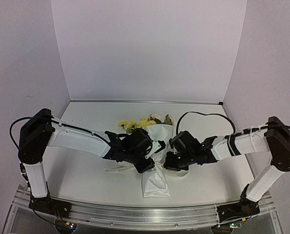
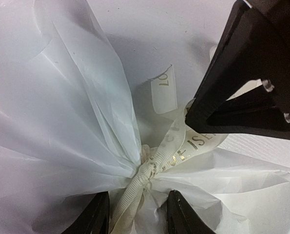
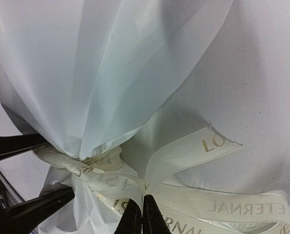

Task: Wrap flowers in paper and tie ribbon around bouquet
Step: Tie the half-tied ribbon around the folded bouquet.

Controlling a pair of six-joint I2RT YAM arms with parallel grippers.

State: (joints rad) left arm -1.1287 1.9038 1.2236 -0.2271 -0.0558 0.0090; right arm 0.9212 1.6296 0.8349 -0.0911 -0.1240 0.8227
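The bouquet (image 1: pixel 159 139) lies mid-table, its yellow and cream flowers (image 1: pixel 142 123) pointing to the back and its white paper (image 1: pixel 157 181) flaring toward the near edge. The cream lettered ribbon (image 2: pixel 157 163) is knotted round the paper's pinched neck, and a loose tail (image 1: pixel 119 169) trails left. My left gripper (image 2: pixel 138 196) is open, its fingers either side of the ribbon strand just below the knot. My right gripper (image 3: pixel 142 200) is shut on a fold of the ribbon (image 3: pixel 183 158) to the right of the neck. The two grippers (image 1: pixel 153 155) (image 1: pixel 170 157) meet at the neck. The stems are hidden.
The right gripper's black body (image 2: pixel 247 87) fills the upper right of the left wrist view, close over the knot. Left fingers (image 3: pixel 23 146) show at the left edge of the right wrist view. A metal rail (image 1: pixel 135 214) runs along the near table edge; walls enclose the sides and back.
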